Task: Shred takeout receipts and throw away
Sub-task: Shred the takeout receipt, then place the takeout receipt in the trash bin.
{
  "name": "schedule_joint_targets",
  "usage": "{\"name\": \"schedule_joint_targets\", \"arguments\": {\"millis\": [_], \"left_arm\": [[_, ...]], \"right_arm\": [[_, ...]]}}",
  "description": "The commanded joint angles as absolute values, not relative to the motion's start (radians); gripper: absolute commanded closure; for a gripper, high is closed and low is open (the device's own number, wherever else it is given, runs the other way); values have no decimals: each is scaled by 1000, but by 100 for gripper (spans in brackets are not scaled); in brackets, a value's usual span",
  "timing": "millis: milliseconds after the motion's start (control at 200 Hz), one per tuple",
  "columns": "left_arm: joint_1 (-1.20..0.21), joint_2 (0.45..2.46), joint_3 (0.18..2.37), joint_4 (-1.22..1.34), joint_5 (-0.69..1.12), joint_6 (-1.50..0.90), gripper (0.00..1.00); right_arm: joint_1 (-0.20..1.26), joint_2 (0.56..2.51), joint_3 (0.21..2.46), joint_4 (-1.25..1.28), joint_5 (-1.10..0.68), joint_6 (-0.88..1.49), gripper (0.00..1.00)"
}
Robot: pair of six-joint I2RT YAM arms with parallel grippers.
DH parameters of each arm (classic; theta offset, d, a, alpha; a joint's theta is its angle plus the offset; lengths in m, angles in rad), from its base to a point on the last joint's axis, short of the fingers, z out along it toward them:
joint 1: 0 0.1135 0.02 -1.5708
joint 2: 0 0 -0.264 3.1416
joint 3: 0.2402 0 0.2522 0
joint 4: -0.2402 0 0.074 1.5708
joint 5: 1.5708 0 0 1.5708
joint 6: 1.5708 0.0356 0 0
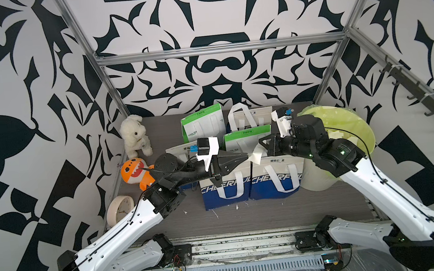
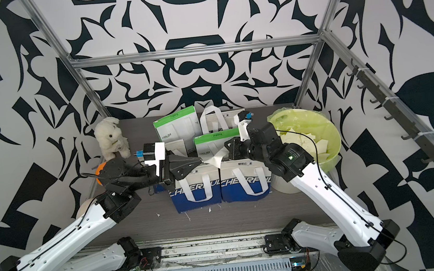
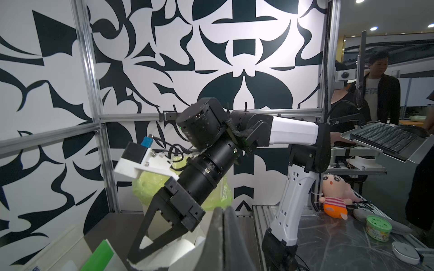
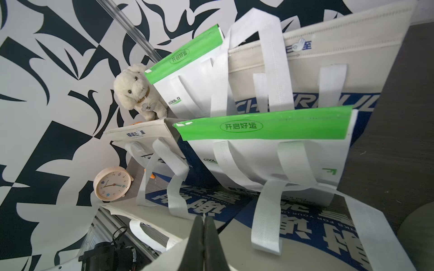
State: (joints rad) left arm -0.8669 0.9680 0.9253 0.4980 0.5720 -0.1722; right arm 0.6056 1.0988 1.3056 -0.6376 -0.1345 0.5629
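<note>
A cream-white takeout receipt (image 1: 258,156) hangs in the air between my two grippers, above the blue-and-white bags. My left gripper (image 1: 246,156) is shut on one end of it, and the right gripper (image 1: 263,144) is shut on the other end. In the left wrist view the left gripper (image 3: 222,212) is closed, and the receipt (image 3: 178,251) runs across to the right gripper's fingers (image 3: 141,244). The right wrist view shows the right gripper (image 4: 203,220) pressed shut with the receipt (image 4: 173,257) beside its jaws. At the right stands the yellow-green lined bin (image 1: 364,130), with torn pieces (image 2: 300,139) inside.
Two blue-and-white CHEERFUL bags (image 1: 226,189) (image 1: 277,179) stand at the front, with green-and-white bags (image 1: 202,124) (image 1: 243,139) behind them. A white plush dog (image 1: 134,136), an orange plush (image 1: 135,174) and a clock (image 1: 120,209) are at the left. Small paper scraps (image 1: 213,212) lie on the table.
</note>
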Motion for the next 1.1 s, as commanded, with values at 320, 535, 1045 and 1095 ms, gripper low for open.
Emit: {"name": "schedule_joint_targets", "arguments": {"millis": [320, 535, 1045, 1095], "left_arm": [[-868, 778, 950, 342, 437, -55, 100], [-869, 770, 979, 246, 405, -15, 100], [-868, 927, 1015, 210, 413, -18, 100], [-867, 937, 1017, 209, 409, -17, 100]], "right_arm": [[400, 1123, 1408, -746, -120, 455, 100], [350, 1151, 1567, -798, -105, 410, 100], [272, 1193, 1779, -959, 562, 56, 100], [248, 1189, 1735, -956, 576, 66, 100]]}}
